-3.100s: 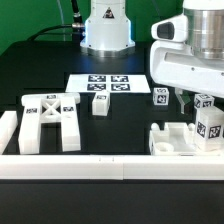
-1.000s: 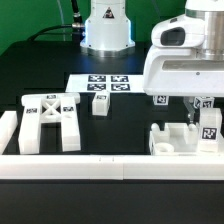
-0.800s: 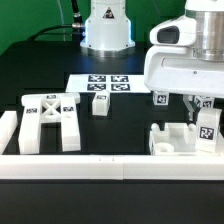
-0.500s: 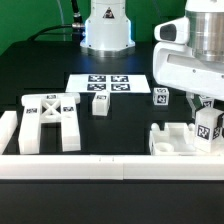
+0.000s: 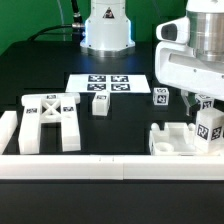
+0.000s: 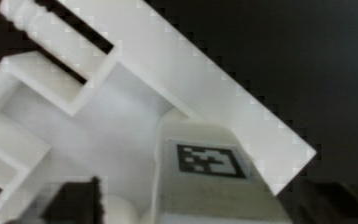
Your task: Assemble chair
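Note:
My gripper is at the exterior view's right, open around a white tagged post that stands upright against the right end of the white seat slab. In the wrist view the gripper has its dark fingers on either side of the post, with the slab's ribs beyond it. The X-braced frame lies at the left. Two small tagged posts stand apart mid-table.
The marker board lies behind the loose posts. A long white rail runs along the front edge. A white block stands at the far left. The arm's base is at the back.
The gripper's body has turned in place and the post between its fingers has stayed at the seat slab. The other parts have not moved.

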{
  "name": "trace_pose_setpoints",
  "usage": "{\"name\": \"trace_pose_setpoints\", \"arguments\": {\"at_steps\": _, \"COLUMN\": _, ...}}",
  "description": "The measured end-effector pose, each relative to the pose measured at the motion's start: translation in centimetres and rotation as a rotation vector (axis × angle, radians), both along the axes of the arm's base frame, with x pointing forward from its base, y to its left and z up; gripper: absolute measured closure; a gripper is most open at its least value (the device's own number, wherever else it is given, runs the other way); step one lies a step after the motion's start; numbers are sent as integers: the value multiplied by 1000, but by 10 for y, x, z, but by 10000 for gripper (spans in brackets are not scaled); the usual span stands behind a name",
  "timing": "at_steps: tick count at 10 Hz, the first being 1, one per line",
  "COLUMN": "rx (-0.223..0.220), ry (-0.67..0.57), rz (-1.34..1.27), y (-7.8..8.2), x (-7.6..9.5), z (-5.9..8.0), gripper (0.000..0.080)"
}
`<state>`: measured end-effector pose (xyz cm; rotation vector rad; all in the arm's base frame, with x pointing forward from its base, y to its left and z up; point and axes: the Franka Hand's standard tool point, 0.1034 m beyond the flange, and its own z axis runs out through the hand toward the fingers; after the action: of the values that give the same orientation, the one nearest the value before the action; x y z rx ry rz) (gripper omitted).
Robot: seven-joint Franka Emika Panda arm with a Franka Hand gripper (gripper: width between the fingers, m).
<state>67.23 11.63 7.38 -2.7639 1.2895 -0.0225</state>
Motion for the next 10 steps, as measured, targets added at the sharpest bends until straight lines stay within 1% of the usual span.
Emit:
{"name": "trace_pose_setpoints", "arguments": {"at_steps": 1, "rx": -13, "ry": -11, "rz": 123, "y": 0, "x": 0, "z": 0, "gripper": 173}}
{"name": "trace_pose_setpoints", "arguments": {"at_steps": 2, "rx": -24, "ry": -20, "rz": 251, "y": 0, "x": 0, "z": 0, "gripper": 157}}
{"name": "trace_pose_setpoints", "arguments": {"at_steps": 3, "rx": -28, "ry": -25, "rz": 328, "y": 0, "x": 0, "z": 0, "gripper": 151}}
{"name": "trace_pose_setpoints", "arguments": {"at_steps": 6, "rx": -42, "ry": -37, "rz": 685, "y": -6, "x": 6, "z": 3, "gripper": 150}}
{"name": "trace_pose_setpoints", "arguments": {"at_steps": 8, "rx": -74, "ry": -34, "rz": 885, "y": -9, "x": 7, "z": 5, "gripper": 150}}
{"name": "trace_pose_setpoints", "arguments": {"at_steps": 10, "rx": -102, "ry": -36, "rz": 1032, "y": -10, "x": 7, "z": 4, "gripper": 150}}
